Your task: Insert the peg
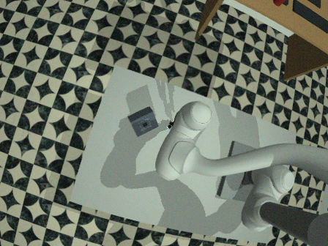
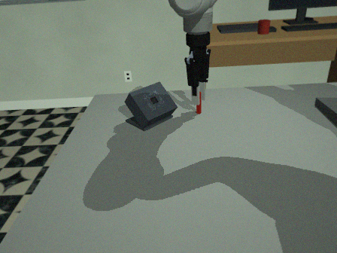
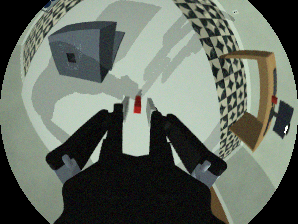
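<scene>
The red peg (image 2: 198, 107) stands upright on the grey table, just right of the dark sloped panel (image 2: 151, 105). The panel's square hole (image 2: 153, 99) faces up and forward. My gripper (image 2: 197, 99) points straight down over the peg, one finger on each side of it. In the wrist view the peg (image 3: 137, 104) sits between the fingertips with a narrow gap on each side, so the fingers are partly closed but not clamped. The panel (image 3: 83, 50) lies up and left there. From above, the arm hides the peg; the panel (image 1: 143, 121) shows.
A flat grey slab (image 2: 327, 107) lies on the table's right side, partly under the arm from above (image 1: 238, 172). A wooden desk with a red cup (image 2: 264, 26) stands behind the table. The table's left edge drops to the checkered floor.
</scene>
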Robot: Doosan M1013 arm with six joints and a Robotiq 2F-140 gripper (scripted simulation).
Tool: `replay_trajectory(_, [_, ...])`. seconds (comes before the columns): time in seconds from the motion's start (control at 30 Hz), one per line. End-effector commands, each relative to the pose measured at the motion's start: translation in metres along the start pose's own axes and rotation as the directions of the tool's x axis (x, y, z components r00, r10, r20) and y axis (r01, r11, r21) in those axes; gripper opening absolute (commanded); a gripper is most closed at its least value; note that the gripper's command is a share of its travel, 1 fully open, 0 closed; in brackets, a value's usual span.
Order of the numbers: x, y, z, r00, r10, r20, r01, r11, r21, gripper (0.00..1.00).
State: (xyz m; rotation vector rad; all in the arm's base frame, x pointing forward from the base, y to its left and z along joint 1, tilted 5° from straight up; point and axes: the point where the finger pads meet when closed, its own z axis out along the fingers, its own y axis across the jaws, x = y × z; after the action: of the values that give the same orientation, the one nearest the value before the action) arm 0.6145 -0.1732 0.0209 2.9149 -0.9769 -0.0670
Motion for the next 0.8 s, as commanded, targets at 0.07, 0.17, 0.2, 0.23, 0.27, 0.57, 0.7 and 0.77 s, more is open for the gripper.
replay_trajectory(0.07, [0.0,0.0,0.0,1.0,0.0,0.0,0.0,1.0,0.0,0.16])
replay_trajectory(0.17, [0.0,0.0,0.0,1.0,0.0,0.0,0.0,1.0,0.0,0.11])
replay_trajectory(0.2, [0.0,0.0,0.0,1.0,0.0,0.0,0.0,1.0,0.0,0.09])
replay_trajectory(0.23, [0.0,0.0,0.0,1.0,0.0,0.0,0.0,1.0,0.0,0.07])
replay_trajectory(0.27, [0.0,0.0,0.0,1.0,0.0,0.0,0.0,1.0,0.0,0.06])
replay_trajectory(0.57, [0.0,0.0,-0.008,1.0,0.0,0.0,0.0,1.0,0.0,0.0])
replay_trajectory(0.7, [0.0,0.0,-0.029,1.0,0.0,0.0,0.0,1.0,0.0,0.0])
replay_trajectory(0.77, [0.0,0.0,-0.041,1.0,0.0,0.0,0.0,1.0,0.0,0.0])
